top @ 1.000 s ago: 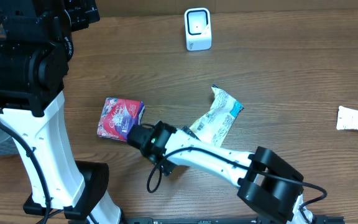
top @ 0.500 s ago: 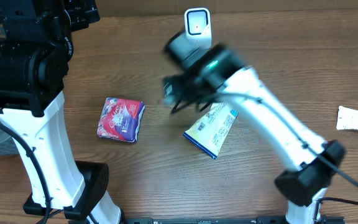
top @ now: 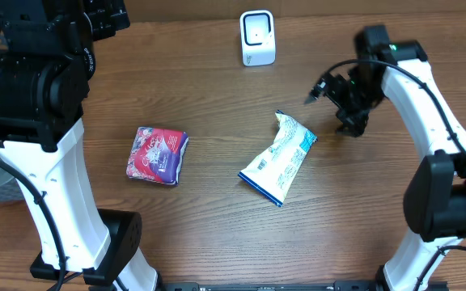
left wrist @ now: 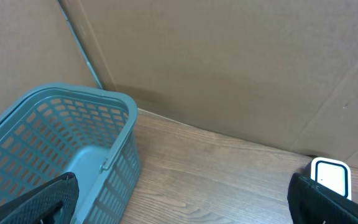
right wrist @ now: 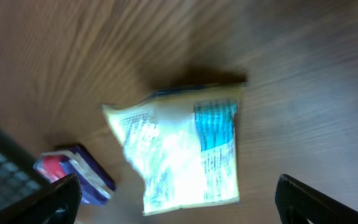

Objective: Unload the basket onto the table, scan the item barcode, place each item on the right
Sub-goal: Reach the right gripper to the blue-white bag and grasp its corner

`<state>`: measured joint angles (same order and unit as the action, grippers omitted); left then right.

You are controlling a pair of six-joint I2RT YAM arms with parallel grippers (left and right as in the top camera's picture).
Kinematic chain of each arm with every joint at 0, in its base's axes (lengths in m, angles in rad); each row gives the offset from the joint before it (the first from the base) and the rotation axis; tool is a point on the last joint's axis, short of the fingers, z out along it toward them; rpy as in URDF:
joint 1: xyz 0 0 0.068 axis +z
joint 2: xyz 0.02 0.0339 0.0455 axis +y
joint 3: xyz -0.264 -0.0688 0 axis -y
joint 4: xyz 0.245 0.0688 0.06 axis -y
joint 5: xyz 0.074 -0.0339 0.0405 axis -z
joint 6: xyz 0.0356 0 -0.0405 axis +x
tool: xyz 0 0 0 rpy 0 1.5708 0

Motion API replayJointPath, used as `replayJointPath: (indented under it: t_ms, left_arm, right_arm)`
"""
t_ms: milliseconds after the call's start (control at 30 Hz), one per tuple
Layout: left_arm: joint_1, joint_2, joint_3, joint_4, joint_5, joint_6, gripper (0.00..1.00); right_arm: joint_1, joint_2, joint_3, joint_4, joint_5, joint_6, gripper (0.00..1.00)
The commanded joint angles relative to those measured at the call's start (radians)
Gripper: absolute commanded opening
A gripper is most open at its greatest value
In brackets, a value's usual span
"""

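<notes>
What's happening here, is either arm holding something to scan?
Nothing is held. The right gripper hangs open above the table beside the white-and-blue packet, which lies mid-table. The left gripper is open too, raised near the teal basket. A red-and-purple pack lies left of the packet, and the white scanner stands at the far edge with nothing in front of it.

Overhead, I look straight down on the table (top: 217, 105). My left wrist faces the wall (left wrist: 229, 62), sharing the scanner (left wrist: 329, 177); my right (blurred) looks down at the shared packet (right wrist: 179, 152).
</notes>
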<state>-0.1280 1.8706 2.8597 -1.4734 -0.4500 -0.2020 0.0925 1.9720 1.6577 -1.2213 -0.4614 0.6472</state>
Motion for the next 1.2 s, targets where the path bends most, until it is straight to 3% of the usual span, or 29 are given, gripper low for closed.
replayJointPath:
  t_ms: [0,400,533,767,1167]
  left_arm:
    - [0.010,0.013,0.002,0.003,-0.009,0.015,1.00]
    - [0.010,0.013,0.002,0.003,-0.009,0.015,1.00]
    - [0.010,0.013,0.002,0.003,-0.009,0.015,1.00]
    - [0.010,0.013,0.002,0.003,-0.009,0.015,1.00]
    - [0.010,0.013,0.002,0.003,-0.009,0.015,1.00]
  right_arm:
    - [-0.053,-0.012,-0.144,0.143,-0.215,-0.081,1.00]
    - [-0.143,-0.012,-0.511,0.604,-0.311,-0.209,1.00]
    - [-0.143,-0.012,-0.623,0.864,-0.395,-0.199,1.00]
    - [-0.145,-0.012,-0.832,1.125,-0.471,-0.160,1.00]
    - [-0.143,-0.012,-0.958,1.272,-0.534,-0.149,0.96]
